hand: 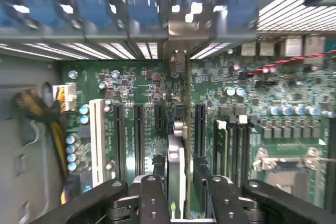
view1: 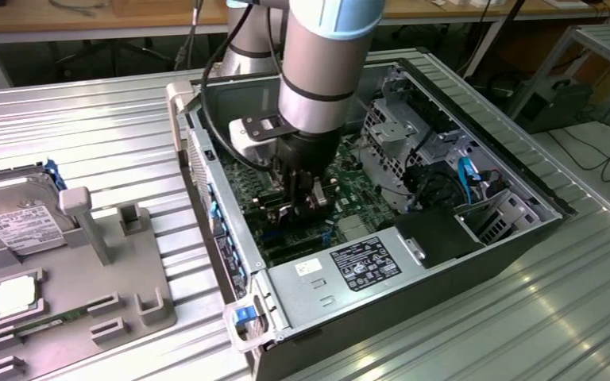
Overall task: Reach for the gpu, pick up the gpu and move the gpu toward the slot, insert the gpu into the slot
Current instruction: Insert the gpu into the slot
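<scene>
Wrist view showed me the gpu standing on edge in its slot on the board, my jaws spread either side, not pinching.

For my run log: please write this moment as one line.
arm: inside open computer case | end effector: straddling gpu | gpu: upright, edge-on, over motherboard slots | hard drive: outside on fixture
</scene>
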`<action>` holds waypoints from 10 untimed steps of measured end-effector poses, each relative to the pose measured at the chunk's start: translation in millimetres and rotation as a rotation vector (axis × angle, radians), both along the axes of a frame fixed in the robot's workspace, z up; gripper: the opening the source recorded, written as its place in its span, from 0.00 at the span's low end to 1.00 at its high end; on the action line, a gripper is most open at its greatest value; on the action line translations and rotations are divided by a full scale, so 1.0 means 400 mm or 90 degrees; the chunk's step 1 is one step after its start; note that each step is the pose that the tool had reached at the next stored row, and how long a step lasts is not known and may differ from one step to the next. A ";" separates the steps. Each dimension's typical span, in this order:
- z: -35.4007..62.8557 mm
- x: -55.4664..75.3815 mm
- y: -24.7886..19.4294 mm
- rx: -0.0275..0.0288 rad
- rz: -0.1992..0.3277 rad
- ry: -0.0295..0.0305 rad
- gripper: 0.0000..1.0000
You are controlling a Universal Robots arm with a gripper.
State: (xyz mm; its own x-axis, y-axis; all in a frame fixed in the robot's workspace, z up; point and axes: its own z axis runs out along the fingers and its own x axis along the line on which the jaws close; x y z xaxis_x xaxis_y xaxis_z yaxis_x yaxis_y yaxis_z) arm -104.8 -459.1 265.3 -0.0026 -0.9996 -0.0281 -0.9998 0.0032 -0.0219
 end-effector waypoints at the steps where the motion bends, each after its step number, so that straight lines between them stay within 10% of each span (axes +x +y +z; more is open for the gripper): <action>1: 0.011 0.000 0.000 0.0000 0.000 -0.0003 0.36; 10: 0.042 0.000 0.001 0.0001 0.000 -0.0016 0.21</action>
State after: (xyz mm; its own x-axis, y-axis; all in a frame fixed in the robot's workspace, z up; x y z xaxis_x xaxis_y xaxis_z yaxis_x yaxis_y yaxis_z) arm -104.8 -458.6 282.2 -0.0022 -0.9996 -0.0283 -0.9997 0.0029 -0.0245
